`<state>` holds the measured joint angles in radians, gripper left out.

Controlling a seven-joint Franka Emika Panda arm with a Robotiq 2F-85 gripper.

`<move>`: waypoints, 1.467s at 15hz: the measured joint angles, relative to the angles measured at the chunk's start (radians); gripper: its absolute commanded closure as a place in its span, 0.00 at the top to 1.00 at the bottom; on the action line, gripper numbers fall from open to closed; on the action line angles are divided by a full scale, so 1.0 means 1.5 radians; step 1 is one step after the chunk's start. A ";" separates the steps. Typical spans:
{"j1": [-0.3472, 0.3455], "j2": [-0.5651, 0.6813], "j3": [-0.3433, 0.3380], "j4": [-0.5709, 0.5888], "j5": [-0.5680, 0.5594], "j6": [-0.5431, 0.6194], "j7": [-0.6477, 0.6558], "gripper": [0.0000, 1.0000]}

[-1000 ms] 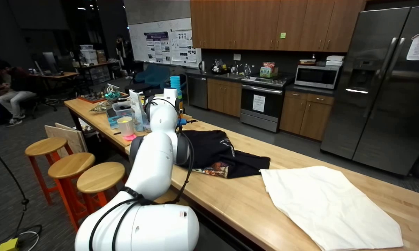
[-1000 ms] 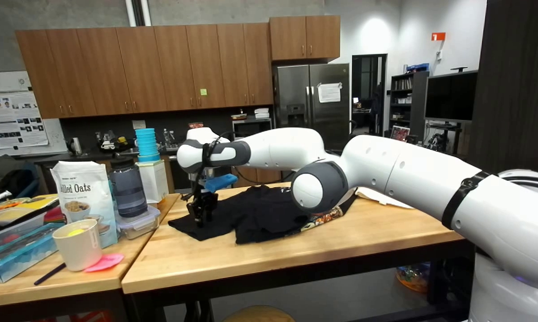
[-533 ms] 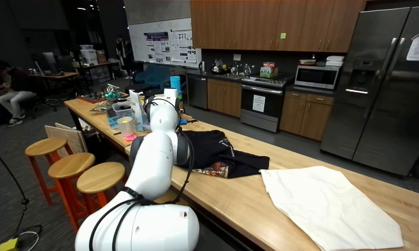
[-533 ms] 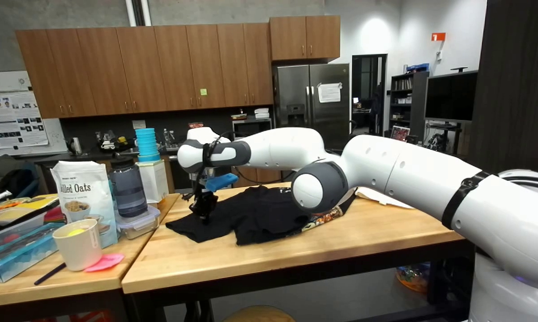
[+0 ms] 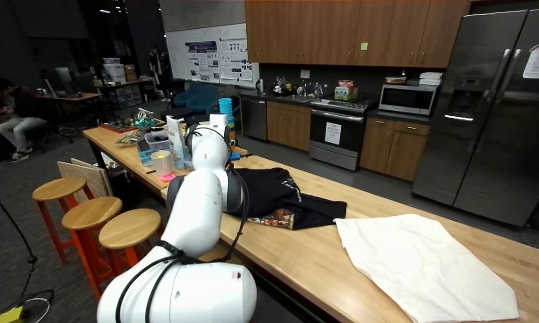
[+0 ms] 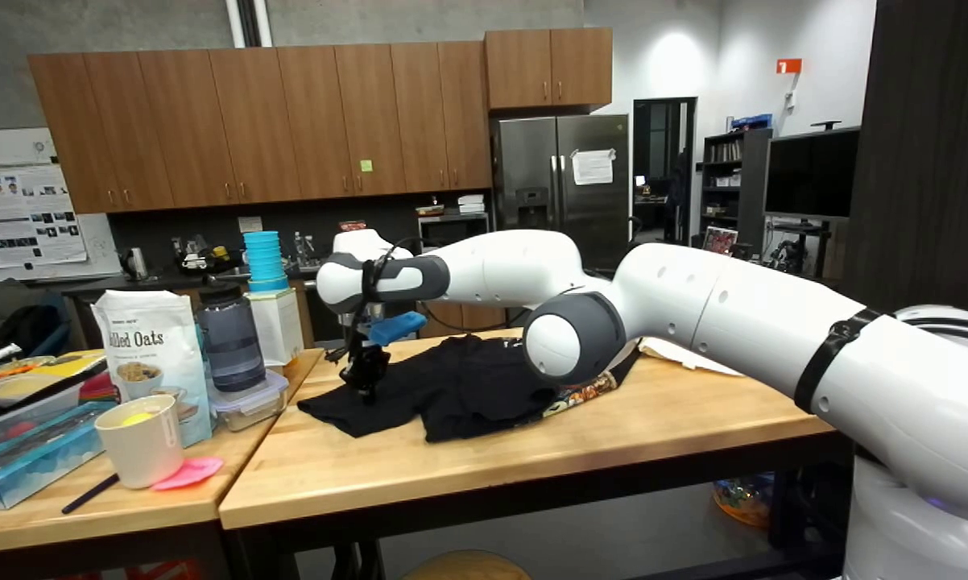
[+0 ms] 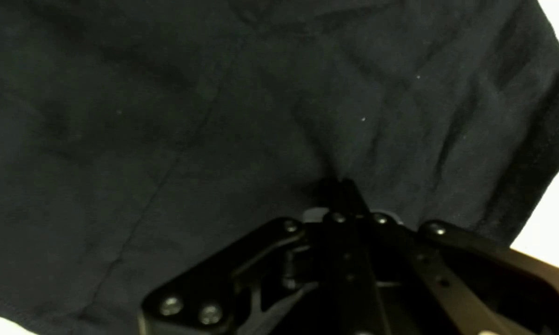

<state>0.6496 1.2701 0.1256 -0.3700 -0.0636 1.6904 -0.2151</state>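
In an exterior view, a black garment (image 5: 305,204) lies on the surface (image 5: 296,255), beside a white cloth (image 5: 426,264). In an exterior view, a strip of surface separates garment and near edge (image 6: 484,477); the pincer (image 6: 367,394) points down onto the garment's left part. Wrist view: fully closed, fingertips (image 7: 350,191) together, fabric creasing toward them, apparently pinched.

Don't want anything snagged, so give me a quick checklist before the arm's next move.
1. Gripper shut: ok, jaws together in the wrist view.
2. Black garment pinched: apparently yes, creases run to the jaws.
3. Black garment lying flat: not ok, rumpled.
4. Black garment clear of white cloth: cannot tell, edges look to meet in an exterior view.
5. Mug clear of black garment: ok, standing apart.
6. Dark bottle upright: ok.
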 measured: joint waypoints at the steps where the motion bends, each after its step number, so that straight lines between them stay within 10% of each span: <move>1: 0.005 -0.001 -0.005 0.000 -0.007 0.000 -0.008 0.00; 9: 0.023 -0.073 -0.108 0.011 -0.121 0.000 -0.034 0.00; 22: -0.118 -0.197 -0.204 0.009 -0.203 -0.037 -0.036 0.00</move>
<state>0.4731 0.9751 -0.1796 -0.3570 -0.3679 1.6353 -0.2684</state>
